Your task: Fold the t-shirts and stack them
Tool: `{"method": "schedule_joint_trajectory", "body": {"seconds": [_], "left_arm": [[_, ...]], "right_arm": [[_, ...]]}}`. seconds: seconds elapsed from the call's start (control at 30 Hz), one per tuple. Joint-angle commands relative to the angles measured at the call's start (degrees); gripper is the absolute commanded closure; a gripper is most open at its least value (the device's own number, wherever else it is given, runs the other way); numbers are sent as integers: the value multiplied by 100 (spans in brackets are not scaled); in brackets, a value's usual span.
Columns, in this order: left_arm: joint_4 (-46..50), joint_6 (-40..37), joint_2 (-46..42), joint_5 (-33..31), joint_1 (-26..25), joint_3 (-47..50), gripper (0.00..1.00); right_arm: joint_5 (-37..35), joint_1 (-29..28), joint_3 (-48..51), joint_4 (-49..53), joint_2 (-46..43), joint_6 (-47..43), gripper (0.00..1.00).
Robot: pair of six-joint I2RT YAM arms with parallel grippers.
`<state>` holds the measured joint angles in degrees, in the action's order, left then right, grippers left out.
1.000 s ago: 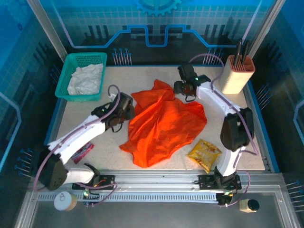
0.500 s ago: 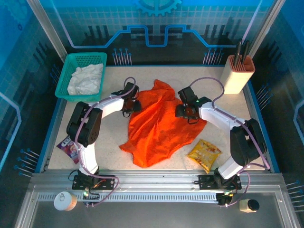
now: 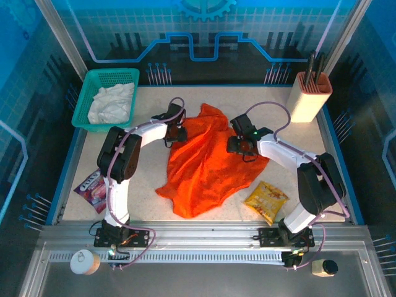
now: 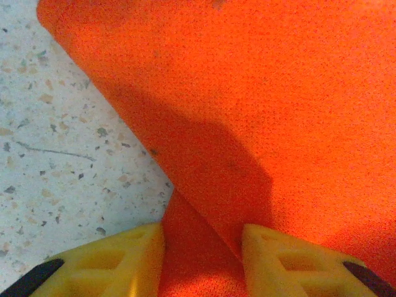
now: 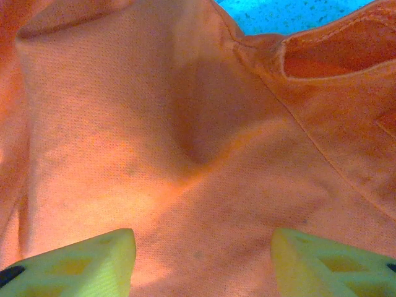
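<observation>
The orange shirt (image 3: pixel 210 164) lay unfolded and rumpled in the middle of the table (image 3: pixel 142 179). Its long axis ran from the far edge toward the near edge, leaning slightly left. The white shirt (image 3: pixel 111 102) lay bunched in the basket (image 3: pixel 83 99) at the far left corner, well apart from both arms. The left gripper (image 3: pixel 176 132) stood at the far left edge of the orange shirt. In the left wrist view its fingers (image 4: pixel 117 263) were parted by a narrow gap and straddled a folded edge of fabric, with bare table to one side. No clamping was evident, so the jaws were judged not yet closed on the cloth. The right gripper (image 3: pixel 241 146) stood over the far right part of the same shirt. In the right wrist view it was spread wide and held nothing, with smooth cloth beneath and a seam and hemmed opening just beyond. From both grippers the bulk of the shirt extended toward the near edge, and each arm was about equally near its own side of the far end. The step in hand was judged to be a two-point pickup there, to spread the shirt flat before folding. The right gripper would need a ridge of cloth between its fingers before closing.
</observation>
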<state>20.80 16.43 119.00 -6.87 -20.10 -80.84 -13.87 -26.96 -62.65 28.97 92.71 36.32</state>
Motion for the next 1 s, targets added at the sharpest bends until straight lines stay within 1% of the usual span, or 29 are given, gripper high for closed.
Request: {"method": "schedule_joint_trajectory", "body": {"seconds": [0.0,0.07,0.1,0.17,0.23,0.3,0.43,0.53,0.57,0.63,0.73,0.83,0.9,0.97], "left_arm": [[305,-191,36,-152,6,118,61],[273,-209,-141,-114,6,224,60],[255,-210,-241,-84,6,262,55],[247,-224,-500,6,6,339,41],[262,-226,-770,77,6,364,34],[335,-228,-1027,96,6,322,31],[575,-262,-1429,51,8,153,30],[720,-254,-1479,-36,14,95,30],[753,-247,-1444,-67,17,95,31],[793,-191,-1316,-90,45,138,37],[753,-81,-1107,-6,117,265,42],[659,-27,-940,47,155,391,43],[620,-17,-844,63,179,416,44],[586,-7,-736,70,190,418,44]], "right_arm": [[57,-1,-45,-32,133,99,40],[84,11,-94,-32,175,87,40],[93,16,-114,-34,193,80,40],[123,16,-233,-8,267,28,39],[209,16,-432,41,394,-63,39],[327,-10,-728,116,574,-170,39],[463,-133,-1636,348,1129,-462,35],[429,-169,-2517,689,1752,-676,34],[420,-168,-2791,785,1954,-731,33],[402,-155,-3413,1014,2435,-879,34],[452,-149,-4286,1348,3153,-1072,36],[520,-143,-5038,1619,3713,-1169,38],[573,-143,-5344,1726,3957,-1187,40],[591,-142,-5542,1804,4159,-1158,44]]}}
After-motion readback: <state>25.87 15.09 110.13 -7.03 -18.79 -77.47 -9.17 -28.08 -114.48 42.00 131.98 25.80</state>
